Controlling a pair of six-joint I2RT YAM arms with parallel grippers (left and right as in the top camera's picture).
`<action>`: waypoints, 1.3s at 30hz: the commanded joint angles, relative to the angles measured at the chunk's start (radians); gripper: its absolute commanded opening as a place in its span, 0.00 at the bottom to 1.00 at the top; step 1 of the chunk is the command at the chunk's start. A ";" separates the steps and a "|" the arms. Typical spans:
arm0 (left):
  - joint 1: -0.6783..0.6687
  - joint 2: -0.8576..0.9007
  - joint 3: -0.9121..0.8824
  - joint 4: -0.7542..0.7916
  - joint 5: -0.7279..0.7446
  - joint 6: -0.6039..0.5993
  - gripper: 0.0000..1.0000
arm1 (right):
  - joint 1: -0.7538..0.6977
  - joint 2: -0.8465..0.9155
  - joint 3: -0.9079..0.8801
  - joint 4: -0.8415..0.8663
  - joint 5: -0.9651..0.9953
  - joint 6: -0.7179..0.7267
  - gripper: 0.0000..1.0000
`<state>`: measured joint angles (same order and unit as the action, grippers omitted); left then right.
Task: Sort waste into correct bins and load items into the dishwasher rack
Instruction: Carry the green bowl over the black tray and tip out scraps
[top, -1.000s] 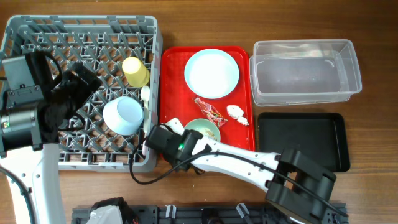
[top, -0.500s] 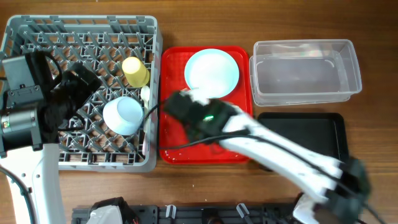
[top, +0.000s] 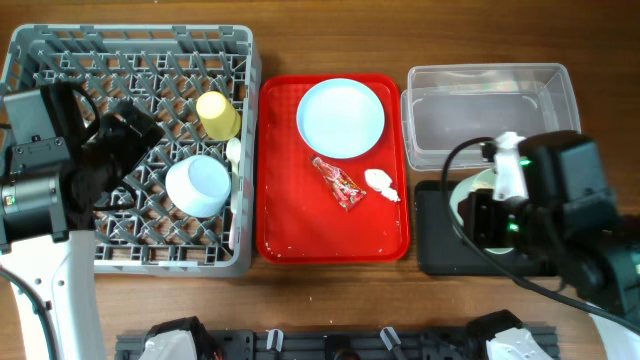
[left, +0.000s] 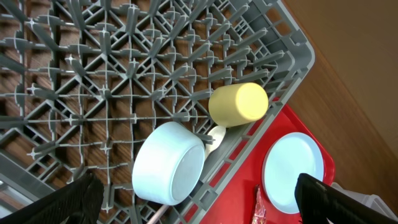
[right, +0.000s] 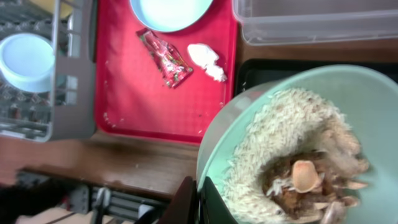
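The right gripper (right: 198, 186) has swung off the red tray (top: 290, 215) and now hangs over the black tray (top: 432, 250), clamped on the rim of the pale green bowl (right: 348, 87) of rice (right: 280, 137) and brown scraps (right: 305, 180). Overhead, the arm hides most of that bowl. The left gripper (left: 199, 186) gapes wide above the rack (left: 297, 36), empty.

Overhead cam: fixed above the desk (top: 330, 30), looks straight down, far enough for the whole layout – rack (top: 60, 40) left, red tray (top: 290, 215) mid, clear tub (top: 490, 75) & black tray (top: 435, 225) right. Left wrist cam: up over the rack, facing down, rack turned diagonal in frame; shares yellow cup (left: 238, 104), blue bowl (left: 168, 163) & plate (left: 292, 171) w/ overhead. Right wrist cam: v. close on the green bowl (right: 373, 87), which fills the lower right; past it, farther off, red tray w/ wrapper (right: 166, 58) & tissue (right: 206, 60), also in overhead.
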<state>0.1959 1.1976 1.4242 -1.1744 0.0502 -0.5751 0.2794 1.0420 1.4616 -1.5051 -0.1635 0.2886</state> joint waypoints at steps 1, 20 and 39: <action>0.005 -0.003 0.004 0.003 0.001 -0.009 1.00 | -0.161 0.020 -0.011 -0.013 -0.242 -0.249 0.04; 0.005 -0.003 0.004 0.003 0.001 -0.009 1.00 | -0.793 0.334 -0.512 0.253 -0.823 -0.664 0.04; 0.005 -0.003 0.004 0.003 0.001 -0.009 1.00 | -1.272 0.336 -0.818 0.233 -1.166 -0.727 0.04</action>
<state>0.1959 1.1976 1.4242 -1.1736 0.0505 -0.5751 -0.9874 1.3758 0.6746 -1.2819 -1.2373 -0.3775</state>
